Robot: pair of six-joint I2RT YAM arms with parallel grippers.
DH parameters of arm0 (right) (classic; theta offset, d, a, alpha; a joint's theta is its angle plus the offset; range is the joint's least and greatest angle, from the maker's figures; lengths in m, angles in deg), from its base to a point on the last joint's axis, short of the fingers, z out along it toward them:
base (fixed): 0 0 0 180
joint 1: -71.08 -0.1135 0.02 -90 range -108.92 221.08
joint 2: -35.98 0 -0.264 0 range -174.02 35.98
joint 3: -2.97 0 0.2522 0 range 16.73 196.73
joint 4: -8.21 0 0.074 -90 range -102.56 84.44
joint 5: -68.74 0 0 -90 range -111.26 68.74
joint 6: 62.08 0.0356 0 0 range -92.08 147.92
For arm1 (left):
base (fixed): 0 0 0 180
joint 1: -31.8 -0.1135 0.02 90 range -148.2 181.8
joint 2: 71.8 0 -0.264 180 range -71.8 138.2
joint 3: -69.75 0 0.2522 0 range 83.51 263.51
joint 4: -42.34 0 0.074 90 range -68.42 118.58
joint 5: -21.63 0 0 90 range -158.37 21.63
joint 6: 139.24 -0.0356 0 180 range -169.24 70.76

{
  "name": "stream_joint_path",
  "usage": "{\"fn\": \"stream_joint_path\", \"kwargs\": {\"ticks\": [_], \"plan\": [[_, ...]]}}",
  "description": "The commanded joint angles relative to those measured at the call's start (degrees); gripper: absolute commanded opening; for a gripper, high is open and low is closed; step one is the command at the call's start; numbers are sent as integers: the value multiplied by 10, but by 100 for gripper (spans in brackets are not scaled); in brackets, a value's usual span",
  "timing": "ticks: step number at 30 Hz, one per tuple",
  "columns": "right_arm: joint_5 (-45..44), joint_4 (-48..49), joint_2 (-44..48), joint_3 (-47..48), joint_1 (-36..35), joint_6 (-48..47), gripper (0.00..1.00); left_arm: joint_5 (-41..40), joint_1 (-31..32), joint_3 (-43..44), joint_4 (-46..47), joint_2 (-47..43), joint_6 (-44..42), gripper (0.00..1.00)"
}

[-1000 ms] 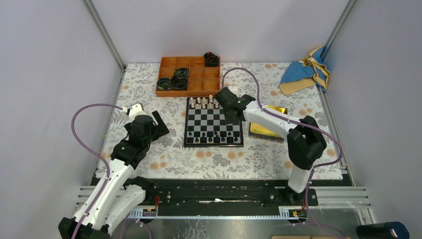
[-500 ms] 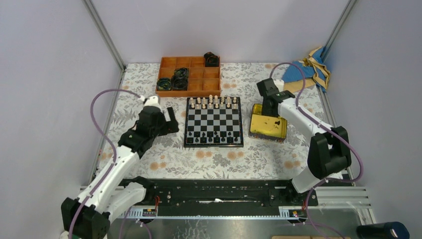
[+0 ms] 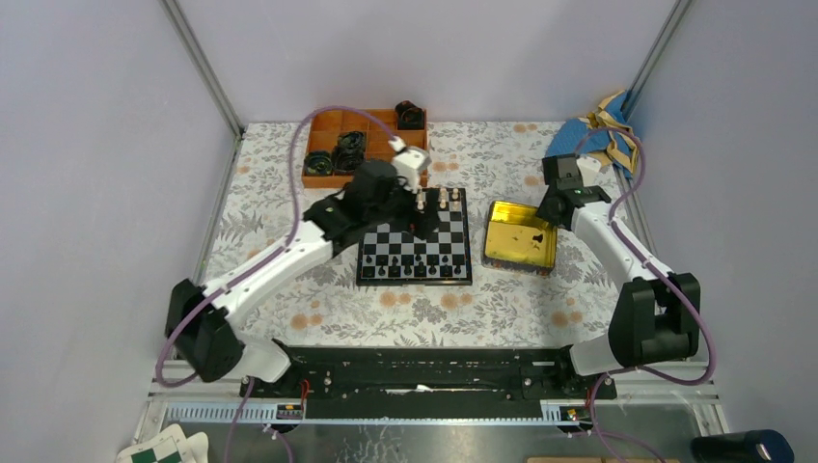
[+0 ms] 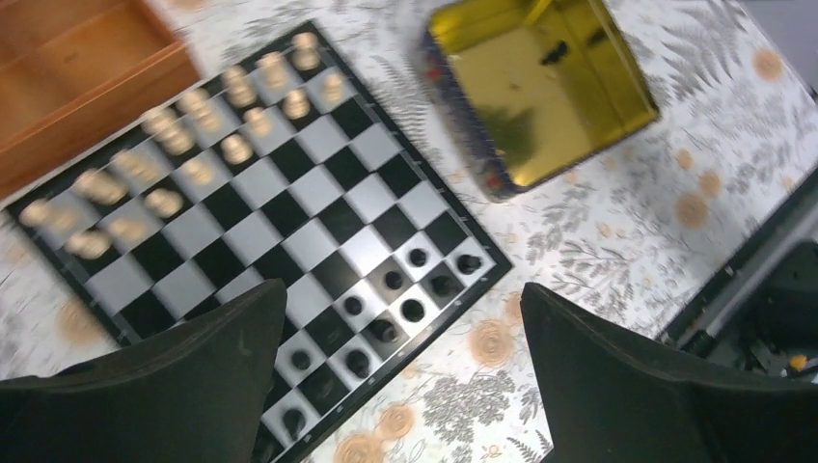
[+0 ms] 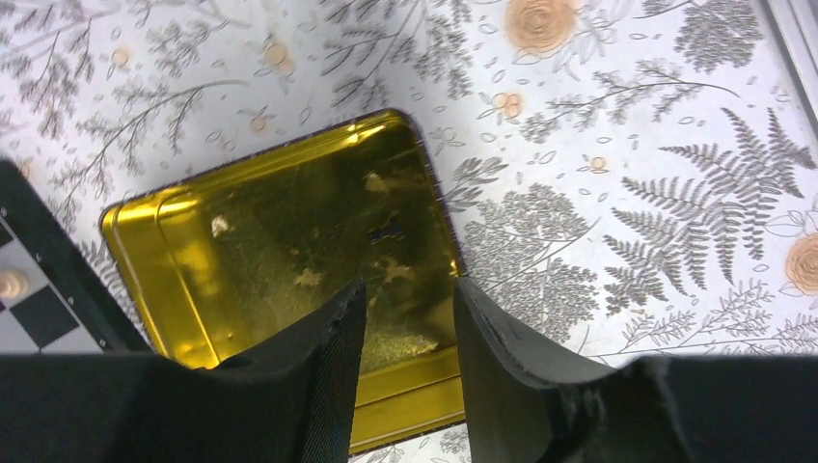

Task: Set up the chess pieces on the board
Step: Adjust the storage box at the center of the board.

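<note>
Board (image 4: 289, 207): smooth, silvery squares with a metallic sheen, black squares duller; black chess pieces (image 4: 413, 311) glossy, plastic-looking. Tin (image 5: 289, 241) to its right: gold metal, mirror-bright inside, blotched in places. Table cover (image 5: 617, 193) a matt printed floral sheet; far tray (image 3: 381, 179) orange-brown, matt, wood-like; far-right cloth (image 3: 588, 140) soft, rumpled fabric.

Board (image 3: 446, 253): one. Gold tin (image 3: 519, 264): one. Orange tray (image 3: 367, 177): one. Black chess piece (image 5: 389, 230) in tin: one.

Floral table (image 3: 424, 313), chessboard (image 3: 444, 246), gold tin (image 3: 521, 253), orange tray (image 3: 328, 121), blue cloth (image 3: 579, 140)
</note>
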Motion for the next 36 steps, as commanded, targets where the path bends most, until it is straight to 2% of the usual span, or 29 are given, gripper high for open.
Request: {"fn": "stream_joint_path", "kwargs": {"ticks": [1,8,18,24,36], "plan": [[-17,14,32,-6,27,21,45,51,54,75,31,76,-66,99],[-21,31,30,-40,46,25,45,80,108,186,30,204,-116,99],[5,38,-16,-40,51,23,44,107,142,310,40,344,-166,99],[18,33,-41,-34,52,23,40,115,143,334,74,389,-171,99],[5,24,-79,-21,55,10,21,127,138,350,127,447,-185,99]]}}
